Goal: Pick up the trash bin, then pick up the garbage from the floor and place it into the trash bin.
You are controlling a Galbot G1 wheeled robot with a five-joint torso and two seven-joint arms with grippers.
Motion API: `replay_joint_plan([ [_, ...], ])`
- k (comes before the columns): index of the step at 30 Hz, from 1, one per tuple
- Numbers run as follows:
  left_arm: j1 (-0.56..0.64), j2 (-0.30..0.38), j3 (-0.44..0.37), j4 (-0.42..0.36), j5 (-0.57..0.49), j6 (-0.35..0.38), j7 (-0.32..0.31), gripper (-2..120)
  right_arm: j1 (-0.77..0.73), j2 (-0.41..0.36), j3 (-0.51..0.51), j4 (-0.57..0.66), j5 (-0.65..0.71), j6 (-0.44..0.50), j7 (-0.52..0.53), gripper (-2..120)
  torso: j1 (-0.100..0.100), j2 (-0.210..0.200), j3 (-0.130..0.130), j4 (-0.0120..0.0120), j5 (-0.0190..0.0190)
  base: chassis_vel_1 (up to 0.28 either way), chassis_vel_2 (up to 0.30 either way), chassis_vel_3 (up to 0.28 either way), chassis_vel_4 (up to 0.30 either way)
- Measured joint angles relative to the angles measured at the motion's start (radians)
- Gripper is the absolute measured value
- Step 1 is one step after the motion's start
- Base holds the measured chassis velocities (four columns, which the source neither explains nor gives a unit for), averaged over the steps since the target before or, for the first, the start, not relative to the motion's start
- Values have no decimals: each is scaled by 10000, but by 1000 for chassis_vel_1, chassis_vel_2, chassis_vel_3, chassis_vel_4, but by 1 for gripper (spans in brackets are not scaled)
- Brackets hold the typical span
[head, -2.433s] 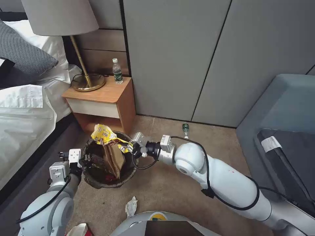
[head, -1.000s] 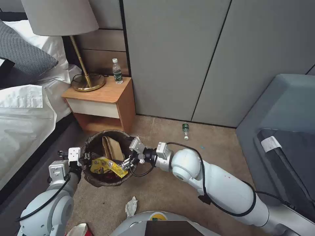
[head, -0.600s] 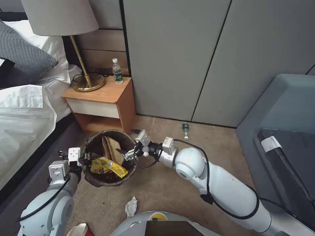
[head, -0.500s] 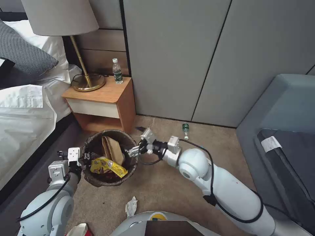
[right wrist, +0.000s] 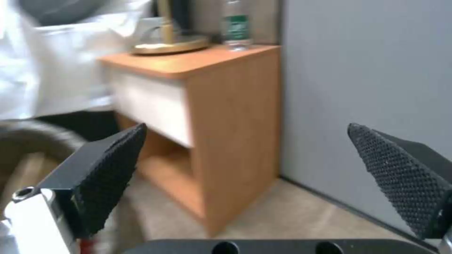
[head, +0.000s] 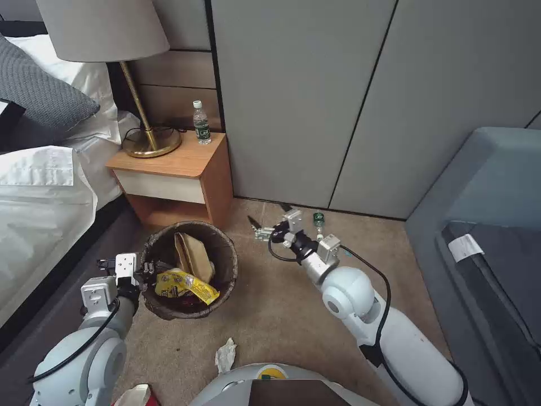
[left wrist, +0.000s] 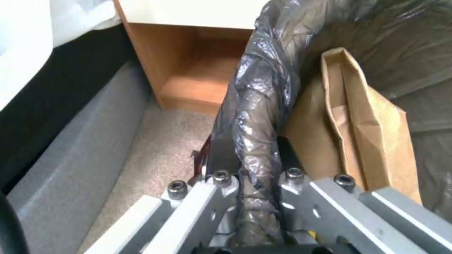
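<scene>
Off the carpet at eleven o'clock, the trash bin (head: pixel 189 270) is clamped at its rim by the left gripper (head: pixel 147 269). Jaws wide, empty, the right gripper (head: pixel 269 221) must reach the small bottle (head: pixel 319 224) at one o'clock.

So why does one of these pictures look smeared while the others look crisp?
The right wrist view is motion-blurred: the nightstand and the bottle on it look soft. The head view is sharp and evenly lit; the left wrist view shows glare on the trash bin liner.
</scene>
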Motion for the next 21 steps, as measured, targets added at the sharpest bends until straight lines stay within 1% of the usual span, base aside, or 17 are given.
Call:
replay_joint_plan([
  [3,119,0,-76,-43,-24,-5,87,3,-1015,322,783,8,-1069,336,217,100,0,0,0,-4,0,0,0,0,0],
  [5,139,-12,-80,-50,-23,-5,106,3,-1265,423,978,21,-1325,420,272,100,0,0,0,-4,0,0,0,0,0],
  [9,172,-61,-36,-77,9,-16,146,3,-2433,1168,1934,133,-2409,826,506,100,0,0,-1,-5,0,0,0,0,0],
  [10,172,-61,-36,-77,9,-16,146,3,-2433,1168,1934,133,-2409,826,506,100,0,0,-1,-5,0,0,0,0,0],
  [11,175,-69,-20,-89,14,-22,147,3,-2695,1405,2149,188,-2604,894,569,100,0,1,0,-1,-2,0,0,0,0],
  [14,169,-77,6,-124,28,-23,149,3,-3230,1934,2607,285,-3080,1110,608,100,0,1,0,-3,-1,0,0,0,0],
  [15,169,-77,6,-124,28,-23,149,3,-3230,1934,2607,285,-3080,1110,608,100,0,1,0,-3,-1,0,0,0,0],
  [17,171,-100,10,-157,51,-23,151,3,-3645,2266,2920,401,-3356,1268,605,100,0,0,0,-3,-2,0,0,0,0],
  [20,174,-112,11,-166,62,-23,151,3,-3812,2390,3020,467,-3451,1344,604,100,0,0,-1,-3,-1,0,0,0,0],
  [21,184,-129,10,-185,76,-22,158,3,-4157,2604,3250,619,-3642,1496,605,100,0,1,-1,-4,-2,0,0,0,0],
])
